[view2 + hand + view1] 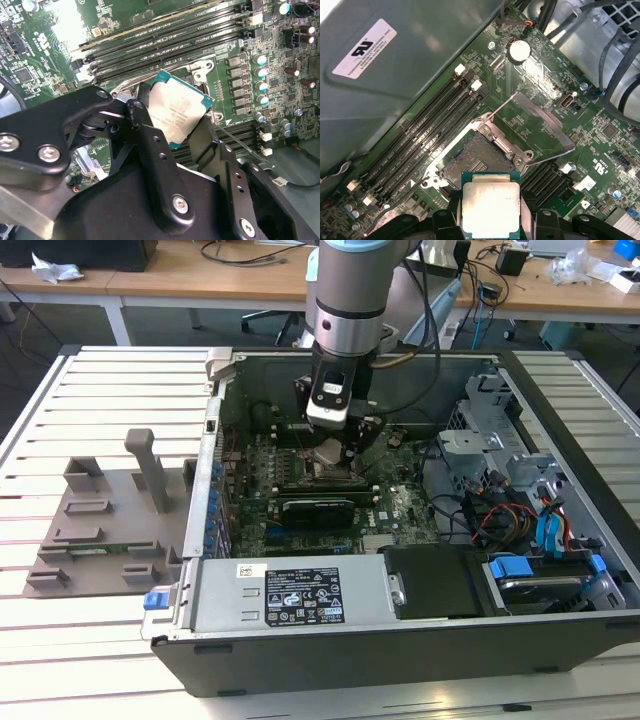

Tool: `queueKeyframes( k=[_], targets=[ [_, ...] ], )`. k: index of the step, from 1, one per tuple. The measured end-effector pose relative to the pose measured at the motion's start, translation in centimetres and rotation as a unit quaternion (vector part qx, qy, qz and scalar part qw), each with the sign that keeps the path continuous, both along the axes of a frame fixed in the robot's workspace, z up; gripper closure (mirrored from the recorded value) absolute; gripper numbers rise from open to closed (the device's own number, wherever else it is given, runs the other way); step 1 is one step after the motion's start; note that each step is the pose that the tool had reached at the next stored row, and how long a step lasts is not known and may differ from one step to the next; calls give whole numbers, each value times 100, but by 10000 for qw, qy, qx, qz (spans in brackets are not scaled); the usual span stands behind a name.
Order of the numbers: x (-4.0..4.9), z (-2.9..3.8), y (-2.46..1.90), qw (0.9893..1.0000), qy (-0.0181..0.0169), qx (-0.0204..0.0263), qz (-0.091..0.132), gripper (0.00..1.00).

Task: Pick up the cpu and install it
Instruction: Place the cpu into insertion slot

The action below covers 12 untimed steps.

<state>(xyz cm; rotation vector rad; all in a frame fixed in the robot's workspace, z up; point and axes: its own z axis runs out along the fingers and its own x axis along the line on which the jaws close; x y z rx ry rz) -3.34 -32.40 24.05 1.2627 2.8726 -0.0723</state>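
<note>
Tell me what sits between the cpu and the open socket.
Nothing: in the first wrist view the stretch from the cpu to the socket is bare.

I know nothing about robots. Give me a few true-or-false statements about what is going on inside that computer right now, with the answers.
1. The gripper grips the cpu between its fingers. True.
2. The cpu is seated in the socket. False: the socket is bare, and the cpu is held clear of it.
3. The grey fixture tray lies outside the computer case. True.
4. The socket's metal cover is shut. False: it is swung open.
</note>
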Motion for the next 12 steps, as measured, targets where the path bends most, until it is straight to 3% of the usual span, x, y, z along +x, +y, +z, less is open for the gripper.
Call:
queueKeyframes(
  k=[12],
  targets=[
    [0, 0, 0, 9993, 0, -6, -366, 45]
  ],
)
